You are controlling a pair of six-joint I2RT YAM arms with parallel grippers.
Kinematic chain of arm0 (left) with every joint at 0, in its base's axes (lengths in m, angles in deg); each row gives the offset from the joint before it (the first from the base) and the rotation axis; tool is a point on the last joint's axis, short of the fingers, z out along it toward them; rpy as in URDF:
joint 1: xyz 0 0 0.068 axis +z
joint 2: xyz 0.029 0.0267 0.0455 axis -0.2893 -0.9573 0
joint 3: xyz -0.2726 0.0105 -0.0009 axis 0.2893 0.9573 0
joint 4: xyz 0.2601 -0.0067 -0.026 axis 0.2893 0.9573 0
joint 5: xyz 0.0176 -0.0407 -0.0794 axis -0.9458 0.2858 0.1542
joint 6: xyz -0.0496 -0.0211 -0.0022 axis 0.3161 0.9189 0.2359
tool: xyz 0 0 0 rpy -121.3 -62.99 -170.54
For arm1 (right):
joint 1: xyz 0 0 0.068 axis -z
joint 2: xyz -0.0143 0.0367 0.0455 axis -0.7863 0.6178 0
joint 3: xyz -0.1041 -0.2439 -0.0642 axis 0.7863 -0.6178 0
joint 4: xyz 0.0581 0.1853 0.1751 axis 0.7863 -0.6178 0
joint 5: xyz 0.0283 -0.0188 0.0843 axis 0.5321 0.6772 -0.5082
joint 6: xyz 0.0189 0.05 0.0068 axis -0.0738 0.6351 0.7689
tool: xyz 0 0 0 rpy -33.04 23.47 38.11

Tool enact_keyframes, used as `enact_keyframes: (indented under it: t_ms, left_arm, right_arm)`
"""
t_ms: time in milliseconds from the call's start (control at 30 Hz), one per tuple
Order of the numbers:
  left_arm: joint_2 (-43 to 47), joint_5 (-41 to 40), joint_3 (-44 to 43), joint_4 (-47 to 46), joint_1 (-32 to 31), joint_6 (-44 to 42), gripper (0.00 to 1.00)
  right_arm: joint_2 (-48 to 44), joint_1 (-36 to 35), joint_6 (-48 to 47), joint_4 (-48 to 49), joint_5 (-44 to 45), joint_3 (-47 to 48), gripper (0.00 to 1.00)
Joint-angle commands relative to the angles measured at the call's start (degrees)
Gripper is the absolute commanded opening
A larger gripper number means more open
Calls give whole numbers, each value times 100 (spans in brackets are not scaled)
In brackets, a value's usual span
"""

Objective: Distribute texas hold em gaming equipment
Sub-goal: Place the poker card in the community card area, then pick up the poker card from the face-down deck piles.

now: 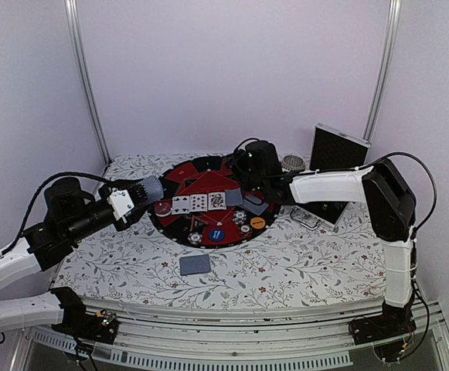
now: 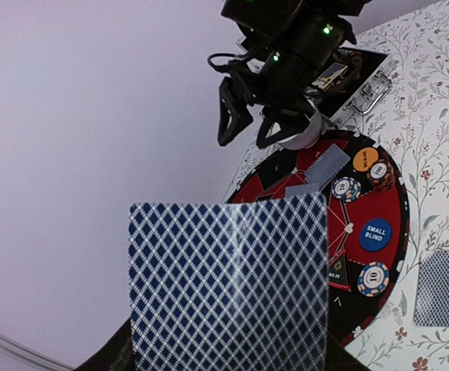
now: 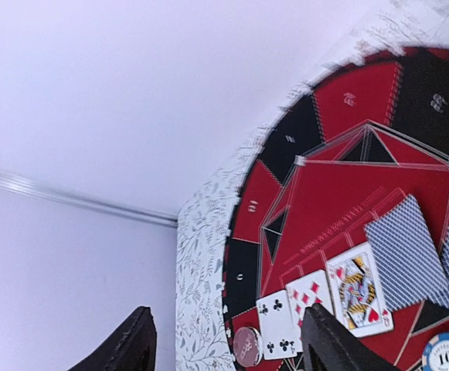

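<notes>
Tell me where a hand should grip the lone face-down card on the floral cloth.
The face-down card lies flat on the tablecloth, nothing beside it, so no edge stands proud. Probably best: come straight down from above and pinch across its two long edges, the narrower span.

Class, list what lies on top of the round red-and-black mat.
Three face-up cards, two face-down cards, striped chips, a blue disc and an orange disc lie on the mat. The right arm covers its far right part, so anything there is hidden.
</notes>
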Motion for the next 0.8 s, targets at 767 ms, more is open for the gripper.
enact_keyframes:
  t_ms: [767]
  left_arm:
    - [-39,-27,24,-260,44,-56,54]
  right_arm:
    - [445,-1033,-5463,-2343,-5617,3126,81]
